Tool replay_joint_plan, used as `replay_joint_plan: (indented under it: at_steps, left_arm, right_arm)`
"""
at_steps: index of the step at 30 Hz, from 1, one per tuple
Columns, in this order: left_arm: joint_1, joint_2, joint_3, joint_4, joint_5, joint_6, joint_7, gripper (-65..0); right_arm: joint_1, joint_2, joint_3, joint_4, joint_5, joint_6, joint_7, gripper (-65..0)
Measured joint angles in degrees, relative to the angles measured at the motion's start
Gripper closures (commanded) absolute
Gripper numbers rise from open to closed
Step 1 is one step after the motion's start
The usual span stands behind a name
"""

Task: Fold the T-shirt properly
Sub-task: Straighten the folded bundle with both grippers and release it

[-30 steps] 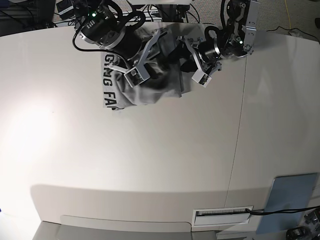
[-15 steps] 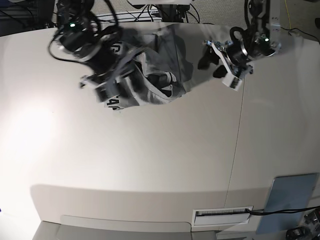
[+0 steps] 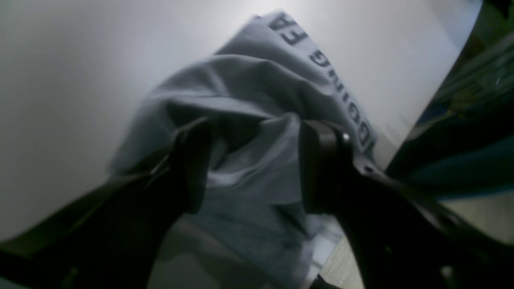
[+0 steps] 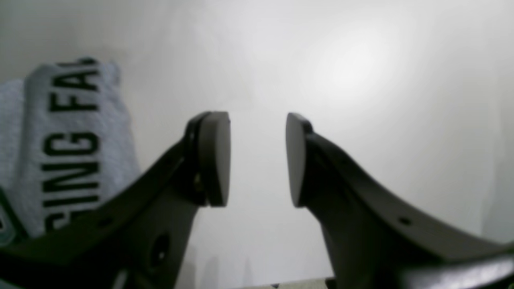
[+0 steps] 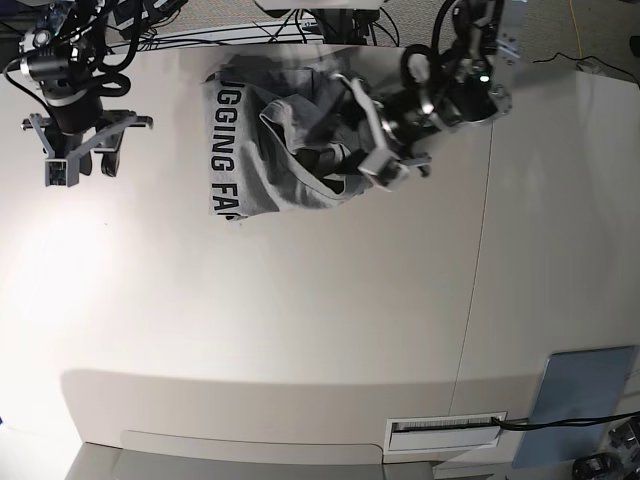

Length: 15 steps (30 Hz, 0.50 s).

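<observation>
L gripper (image 3: pixel 253 164): black fingers (image 3: pixel 321 164) parted, over the crumpled heather-grey cotton T-shirt (image 5: pixel 285 150), not yet pinched. R gripper (image 4: pixel 257 158) spread, empty, parked apart over the white table (image 5: pixel 300 330). Shirt bunched at far edge; one layer only should be nipped before spreading.

**Left wrist view: fingers spread over crumpled shirt**

Dominating the centre, the T-shirt (image 3: pixel 249 132), heather grey, bunched in soft folds on the pale table (image 3: pixel 72 80). Running from 12 toward 3 o'clock along its far edge, black block capitals, partly readable. Rising from 6 o'clock, the left gripper (image 3: pixel 253 164), its 2 dark fingers (image 3: pixel 192 164) held apart with nothing between them. Contact with the fabric unclear. At 3 o'clock, dim blurred background past the table edge.
</observation>
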Motion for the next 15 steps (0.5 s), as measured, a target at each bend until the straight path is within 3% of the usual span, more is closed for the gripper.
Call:
replay_joint_plan:
  at_steps: [5, 7, 9, 12, 15]
  left_arm:
    - [-1.6, 0.1, 8.9, -1.2, 7.3, 5.2, -0.1, -35.6]
    - [-1.6, 0.1, 10.8, -2.8, 8.9, 5.7, 2.9, -34.3]
    - [-1.4, -0.1, 11.1, -3.1, 8.9, 5.1, 5.7, -25.8]
    - [-1.4, 0.0, 9.8, -1.9, 5.8, 4.0, 8.4, -6.8]
    - [-0.1, 0.0, 4.6, 2.6, -2.0, 0.1, 14.4, -3.2]
  right_arm:
    - [-0.9, 0.0, 0.2, 0.0, 0.3, 0.3, -0.7, -22.8]
    - [-0.9, 0.0, 0.2, 0.0, 0.3, 0.4, -0.7, -22.8]
    - [-0.9, 0.0, 0.2, 0.0, 0.3, 0.4, -0.7, -22.8]
    - [-0.9, 0.0, 0.1, 0.0, 0.3, 0.4, -0.5, -22.8]
    - [-0.9, 0.0, 0.2, 0.0, 0.3, 0.4, 0.3, -22.8]
